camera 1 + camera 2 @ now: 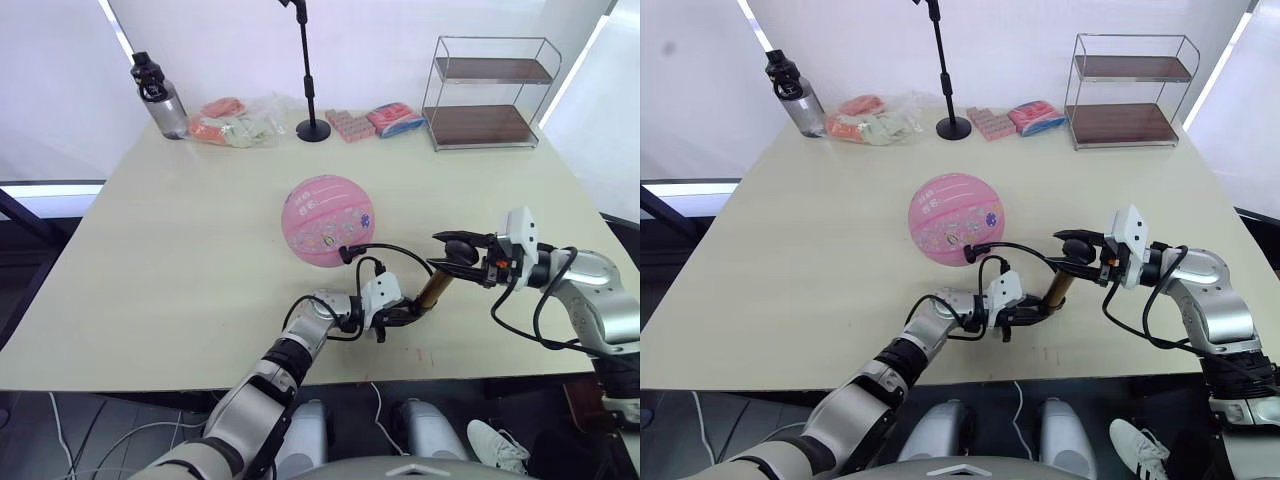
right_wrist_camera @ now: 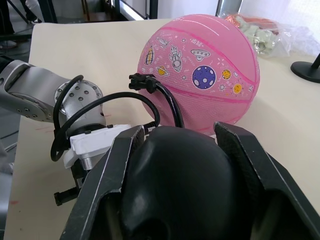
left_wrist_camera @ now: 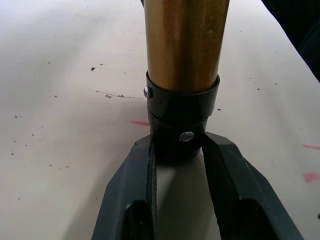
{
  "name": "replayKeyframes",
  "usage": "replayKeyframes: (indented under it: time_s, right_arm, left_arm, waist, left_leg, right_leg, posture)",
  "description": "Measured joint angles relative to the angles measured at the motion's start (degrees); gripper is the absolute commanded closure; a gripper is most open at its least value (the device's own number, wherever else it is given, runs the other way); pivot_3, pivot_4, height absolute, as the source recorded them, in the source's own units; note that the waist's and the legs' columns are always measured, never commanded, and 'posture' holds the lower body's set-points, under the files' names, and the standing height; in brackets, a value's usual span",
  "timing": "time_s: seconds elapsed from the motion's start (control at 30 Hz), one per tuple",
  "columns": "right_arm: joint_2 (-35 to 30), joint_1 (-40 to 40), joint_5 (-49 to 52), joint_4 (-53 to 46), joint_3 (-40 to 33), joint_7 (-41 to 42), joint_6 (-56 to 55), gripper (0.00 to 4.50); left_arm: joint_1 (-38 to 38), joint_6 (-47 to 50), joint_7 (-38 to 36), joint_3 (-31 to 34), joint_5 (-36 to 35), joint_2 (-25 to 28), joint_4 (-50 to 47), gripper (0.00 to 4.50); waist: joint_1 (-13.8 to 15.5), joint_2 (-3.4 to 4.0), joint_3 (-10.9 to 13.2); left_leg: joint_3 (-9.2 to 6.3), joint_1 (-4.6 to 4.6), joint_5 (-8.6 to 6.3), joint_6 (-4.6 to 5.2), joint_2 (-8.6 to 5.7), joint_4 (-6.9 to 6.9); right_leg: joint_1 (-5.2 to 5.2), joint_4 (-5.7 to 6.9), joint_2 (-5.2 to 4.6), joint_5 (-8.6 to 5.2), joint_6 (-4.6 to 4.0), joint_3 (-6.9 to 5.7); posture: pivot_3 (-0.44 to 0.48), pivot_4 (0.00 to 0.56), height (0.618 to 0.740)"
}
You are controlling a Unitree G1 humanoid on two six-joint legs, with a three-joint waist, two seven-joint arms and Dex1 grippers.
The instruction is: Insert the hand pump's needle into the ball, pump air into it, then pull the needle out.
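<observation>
— Where is the hand pump, and which way does it run?

— It sits on the near side of the ball, held above the pale table. Its bronze cylinder slants, with the low end toward the left claw and the upper end rising toward the right claw. So the long axis runs from one claw up to the other, passing in front of the ball.

— How are the claws holding it?

— The left claw is clamped on the black cap at the cylinder's low end; its wrist camera shows both fingers pressed against that cap. The right claw's fingers are closed around the rounded black handle at the upper end.

— And the hose?

— A thin black hose arches from the pump to the ball, ending in a small black fitting against the pink skin.

— Can you see the needle?

— No, it is too small to make out. The handle blocks the cylinder from the right wrist camera, and the left wrist camera cuts the cylinder off partway up.
</observation>
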Motion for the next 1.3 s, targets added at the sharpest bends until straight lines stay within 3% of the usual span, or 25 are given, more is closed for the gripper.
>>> replayKeyframes:
  time_s: [0.23, 0.63, 0.97, 1.3]
  right_arm:
    - [-6.02, -5.96, 5.37, -2.73, -2.17, 1.43, 9.79, 2.76]
    - [-14.77, -18.40, 17.11, -5.84, -10.08, 1.72, 24.14, 2.76]
    - [-15.06, -19.18, 18.19, -7.04, -10.12, 0.88, 27.47, 2.76]
    - [-8.25, -7.89, 9.02, -8.54, -5.10, 0.91, 12.61, 2.76]
  left_arm:
    - [-0.42, -0.01, -0.84, 0.13, -0.58, -0.53, -0.11, 3.57]
    - [-0.59, -0.01, -1.00, 0.30, -0.59, -0.44, -0.11, 3.57]
    - [-0.60, -0.05, -1.12, 0.28, -0.59, -0.43, -0.24, 3.57]
    - [-0.15, 0.00, -0.12, 0.17, -0.26, 0.19, -0.16, 3.57]
  waist:
    - [0.29, 0.50, 0.62]
    - [0.27, 0.53, 0.84]
    - [0.27, 0.51, 0.96]
    - [-0.14, 0.12, 0.48]
  left_leg:
    - [0.05, -0.22, 0.00, 0.00, -0.14, 0.02]
    - [0.02, -0.21, 0.00, 0.00, -0.10, 0.02]
    - [0.04, -0.23, 0.00, 0.00, -0.10, 0.02]
    - [-0.01, 0.05, 0.00, 0.00, -0.01, 0.02]
  right_leg:
    - [-0.08, 0.00, -0.13, 0.02, -0.01, 0.02]
    - [-0.08, 0.00, -0.14, 0.01, 0.00, 0.00]
    - [-0.09, 0.00, -0.16, 0.01, 0.00, 0.02]
    - [0.02, 0.03, -0.06, -0.12, 0.22, 0.03]
  posture:
    - [0.000, 0.150, 0.740]
    - [0.000, 0.150, 0.740]
    - [0.000, 0.150, 0.740]
    - [0.000, 0.150, 0.740]
